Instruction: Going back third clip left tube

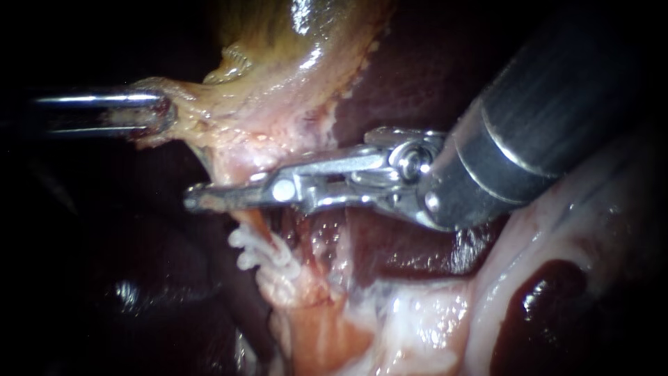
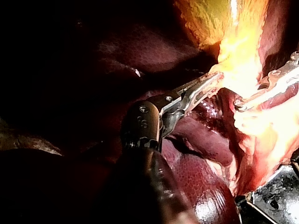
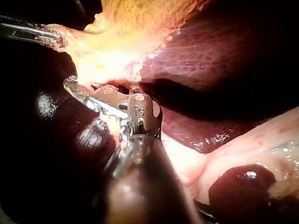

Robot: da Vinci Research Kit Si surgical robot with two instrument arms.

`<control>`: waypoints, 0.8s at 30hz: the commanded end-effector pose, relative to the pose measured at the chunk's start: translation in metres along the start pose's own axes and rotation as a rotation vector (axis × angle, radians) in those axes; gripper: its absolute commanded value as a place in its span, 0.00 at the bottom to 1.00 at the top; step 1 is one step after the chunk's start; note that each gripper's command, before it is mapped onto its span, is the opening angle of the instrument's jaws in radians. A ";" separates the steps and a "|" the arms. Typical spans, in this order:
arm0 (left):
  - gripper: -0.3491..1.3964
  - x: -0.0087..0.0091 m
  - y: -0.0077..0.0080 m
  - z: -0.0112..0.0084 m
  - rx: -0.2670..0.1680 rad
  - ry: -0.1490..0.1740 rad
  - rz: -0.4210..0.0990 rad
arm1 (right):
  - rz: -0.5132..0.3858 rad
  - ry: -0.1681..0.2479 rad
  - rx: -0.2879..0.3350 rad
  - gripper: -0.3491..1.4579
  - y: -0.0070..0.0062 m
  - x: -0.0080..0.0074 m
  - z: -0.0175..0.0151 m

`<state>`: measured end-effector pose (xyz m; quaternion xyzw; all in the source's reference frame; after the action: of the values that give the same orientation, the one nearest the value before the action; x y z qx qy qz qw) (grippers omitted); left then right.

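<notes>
The white clips (image 1: 259, 252) sit bunched on the left tube (image 1: 296, 292), a pale pink strand that runs up from the clips towards the gallbladder (image 1: 299, 63). I cannot count the clips with certainty. Just above the clips, the right instrument (image 1: 191, 198) lies across the top of the tube. Its tip reaches past the clips on the side away from its own shaft, and I cannot tell whether that tip is parted or closed. Well above the clips and to that same far side, the left instrument (image 1: 161, 115) has its jaws clenched on the yellowish edge of the gallbladder and holds the tissue stretched. The dark liver (image 1: 417, 69) lies behind the clips and around them. The step in hand appears to be placing another clip on the tube with the right instrument. The danger I see is its nearness to the clips. If the tip drags sideways or dips as it works, it could catch a clip and loosen it, or tear the taut tube. If the left instrument lost its hold, the tissue would probably sag onto the tip.
</notes>
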<state>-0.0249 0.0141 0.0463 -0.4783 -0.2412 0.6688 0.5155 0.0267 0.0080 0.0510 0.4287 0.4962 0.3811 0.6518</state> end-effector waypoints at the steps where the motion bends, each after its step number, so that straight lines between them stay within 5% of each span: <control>1: 0.00 0.0000 0.0000 0.0000 0.000 0.000 0.000 | 0.000 -0.007 0.007 0.00 0.0001 -0.0001 0.0000; 5: 0.00 0.0000 0.0001 0.0000 0.001 0.000 0.000 | -0.001 -0.012 0.012 0.40 0.0008 -0.0001 0.0006; 6: 0.00 0.0000 0.0001 0.0000 0.001 0.000 0.000 | -0.001 -0.011 0.011 0.43 0.0012 -0.0001 0.0008; 14: 0.00 -0.0001 0.0001 0.0000 0.001 0.000 0.000 | -0.024 -0.010 -0.002 0.46 0.0063 -0.0022 0.0014; 17: 0.00 -0.0001 0.0002 0.0000 0.001 0.000 0.000 | -0.160 -0.014 -0.009 0.47 0.0081 -0.0030 0.0010; 20: 0.00 -0.0001 0.0002 -0.0001 0.001 0.000 0.001 | -0.283 -0.010 -0.027 0.47 0.0088 -0.0039 -0.0003; 24: 0.00 -0.0001 0.0001 -0.0004 0.000 0.000 0.001 | -0.452 -0.027 -0.010 0.47 0.0081 -0.0053 -0.0037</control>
<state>-0.0246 0.0139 0.0461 -0.4778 -0.2405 0.6692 0.5158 0.0206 0.0062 0.0596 0.2987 0.5743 0.2064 0.7337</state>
